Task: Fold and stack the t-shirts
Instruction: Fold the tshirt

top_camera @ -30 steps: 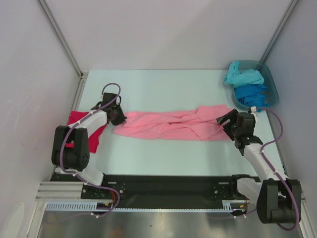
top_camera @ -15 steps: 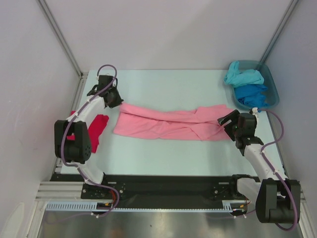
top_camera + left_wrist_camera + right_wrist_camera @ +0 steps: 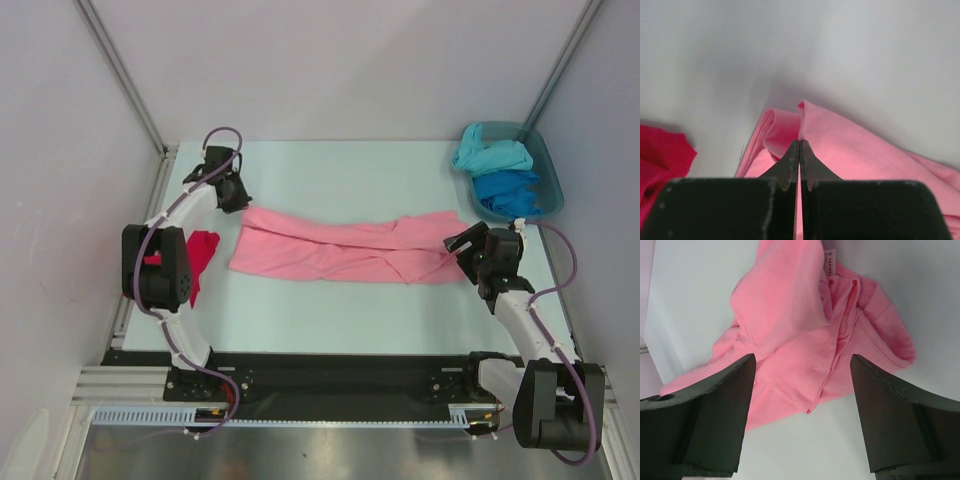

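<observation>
The light pink t-shirt [image 3: 340,250] lies stretched across the table as a long, loosely folded band. My left gripper [image 3: 240,201] sits at its far left corner, shut on that corner of the pink t-shirt [image 3: 840,145], with cloth pinched at the closed tips [image 3: 799,143]. Over the shirt's right end my right gripper [image 3: 463,243] stands open. In the right wrist view, bunched pink cloth [image 3: 790,340] and its white neck tag [image 3: 830,261] lie beyond the spread gripper [image 3: 801,360]. The crimson t-shirt [image 3: 202,256] lies at the left edge, partly hidden by the left arm.
A teal plastic tub [image 3: 547,160] stands at the far right corner, with a turquoise t-shirt [image 3: 490,153] and a blue t-shirt [image 3: 508,190] heaped in it. White walls close in the table on the left, back and right. The arm bases sit at the near edge.
My left gripper has moved away from me towards the far left, pulling the pink t-shirt's left corner with it while the left arm now covers more of the crimson t-shirt. The right gripper has barely shifted.
</observation>
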Motion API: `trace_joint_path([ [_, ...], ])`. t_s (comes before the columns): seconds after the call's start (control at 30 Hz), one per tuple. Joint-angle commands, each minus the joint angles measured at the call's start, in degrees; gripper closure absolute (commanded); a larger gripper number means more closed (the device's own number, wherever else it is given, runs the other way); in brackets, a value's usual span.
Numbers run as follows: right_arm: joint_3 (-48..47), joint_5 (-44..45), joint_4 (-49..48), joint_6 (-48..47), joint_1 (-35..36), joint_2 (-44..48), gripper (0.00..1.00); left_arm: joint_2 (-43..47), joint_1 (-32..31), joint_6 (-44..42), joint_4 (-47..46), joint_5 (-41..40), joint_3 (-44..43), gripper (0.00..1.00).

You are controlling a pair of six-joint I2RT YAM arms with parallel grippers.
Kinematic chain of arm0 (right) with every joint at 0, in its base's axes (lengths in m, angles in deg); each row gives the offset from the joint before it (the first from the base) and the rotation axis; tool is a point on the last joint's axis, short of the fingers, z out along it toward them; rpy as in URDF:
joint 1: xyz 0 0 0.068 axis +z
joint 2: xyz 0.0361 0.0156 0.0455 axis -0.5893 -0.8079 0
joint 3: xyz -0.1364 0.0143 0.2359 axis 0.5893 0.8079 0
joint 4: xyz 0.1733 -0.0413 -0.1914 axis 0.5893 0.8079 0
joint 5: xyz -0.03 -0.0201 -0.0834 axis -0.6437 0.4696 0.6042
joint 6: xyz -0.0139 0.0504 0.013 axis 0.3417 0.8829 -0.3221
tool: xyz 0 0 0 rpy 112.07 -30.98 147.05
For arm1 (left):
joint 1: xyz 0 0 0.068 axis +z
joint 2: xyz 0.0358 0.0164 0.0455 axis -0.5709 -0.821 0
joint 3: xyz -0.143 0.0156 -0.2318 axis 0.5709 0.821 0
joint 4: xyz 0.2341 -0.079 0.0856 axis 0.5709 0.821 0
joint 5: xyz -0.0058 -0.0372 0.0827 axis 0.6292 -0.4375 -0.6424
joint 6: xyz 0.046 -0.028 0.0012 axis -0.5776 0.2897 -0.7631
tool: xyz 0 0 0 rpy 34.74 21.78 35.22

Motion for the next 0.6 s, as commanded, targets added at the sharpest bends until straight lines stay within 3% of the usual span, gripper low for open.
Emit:
trace_joint_path([
  [0.0, 0.0, -0.7, -2.6, -0.7, -0.3, 0.2, 0.20, 4.5, 0.3, 0.3, -0.6, -0.1, 4.3, 1.00],
  [0.4, 0.4, -1.8, -2.8, 0.4, -0.8, 0.6, 0.20, 8.9, 0.2, 1.5, -0.3, -0.7, 13.5, 0.98],
  [0.43, 0.3, -1.8, -2.7, 0.3, -0.8, 0.8, 0.20, 8.9, 0.2, 1.5, -0.3, -0.7, 13.5, 0.95],
  [0.47, 0.4, -1.8, -2.4, 0.1, -0.9, 1.0, 0.20, 8.7, 0.3, 1.6, -0.3, -0.9, 13.4, 0.82],
  [0.57, 0.6, -1.8, -2.0, 0.1, -1.1, 1.6, 0.20, 7.8, 0.3, 1.9, 0.2, -2.5, 12.7, 0.65],
])
